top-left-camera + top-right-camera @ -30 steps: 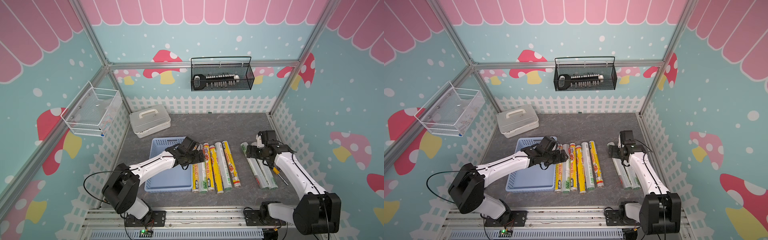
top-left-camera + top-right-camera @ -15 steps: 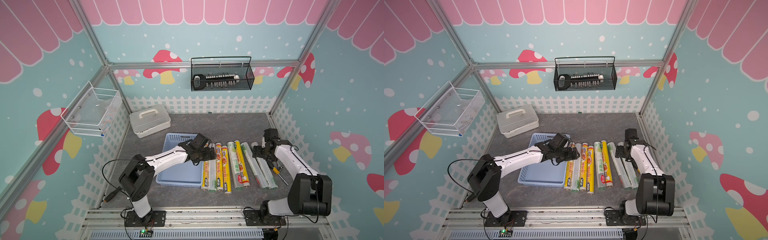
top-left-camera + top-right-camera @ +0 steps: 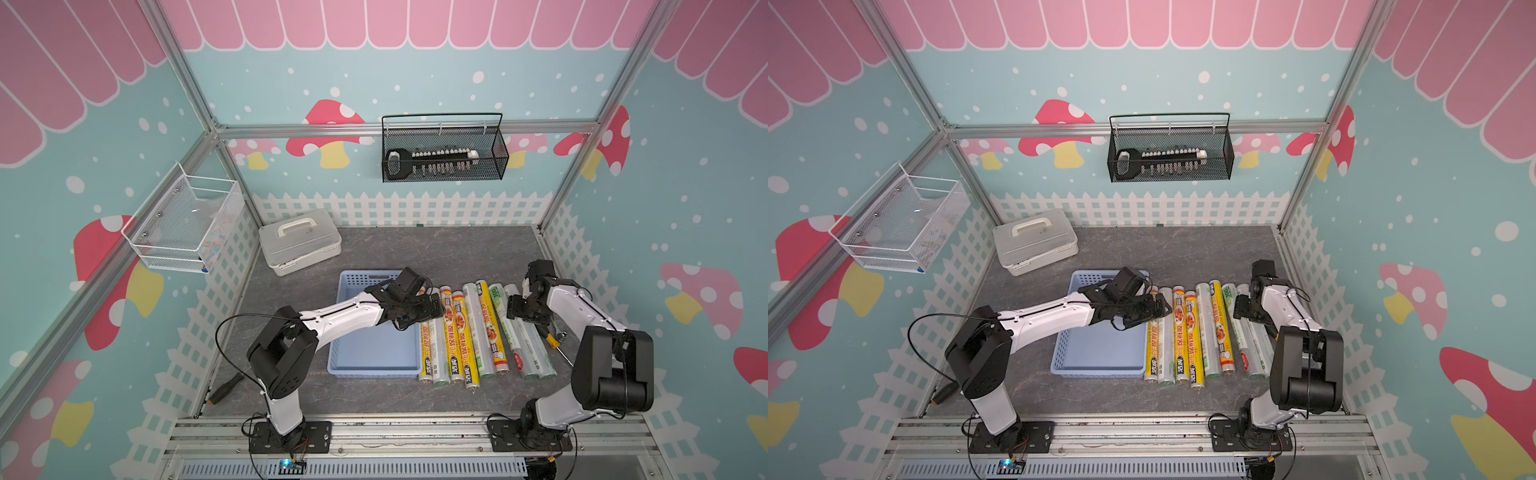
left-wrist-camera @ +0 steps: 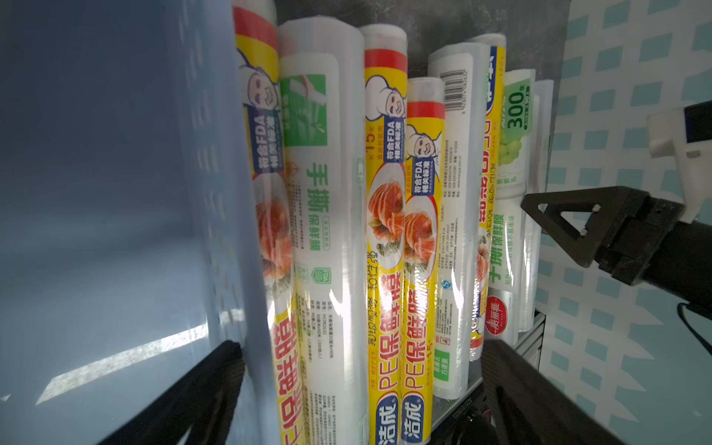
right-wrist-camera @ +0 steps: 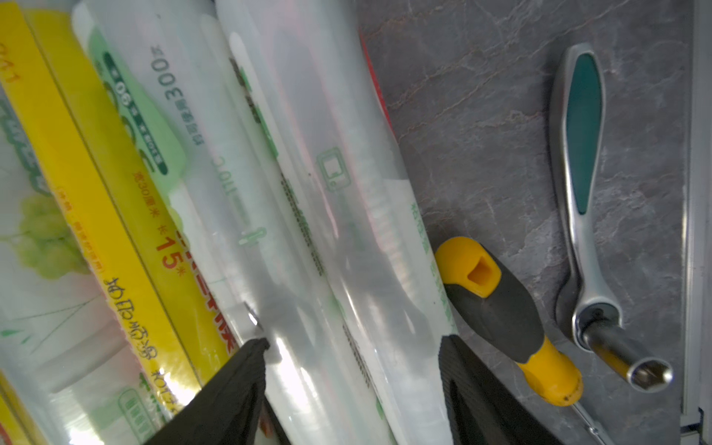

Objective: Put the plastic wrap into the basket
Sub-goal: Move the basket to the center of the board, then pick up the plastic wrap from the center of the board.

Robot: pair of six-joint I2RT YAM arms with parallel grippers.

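The plastic wrap rolls lie side by side on the grey floor, yellow and silvery-white, right of the light blue basket, which holds nothing. My left gripper is open wide, one finger on the basket's side of its wall, the other beyond several rolls. My right gripper is open, with a finger on each side of two silvery-white rolls at the row's right end; these lie on the floor.
A yellow-handled screwdriver and a metal ratchet lie just right of the rolls. A white lidded box stands at the back left. A black mesh basket and a white wire basket hang on the walls.
The basket and the left group of rolls have slid right along with my left gripper, closing the gap to the right-hand rolls. My right gripper's jaws have narrowed around the silvery rolls.
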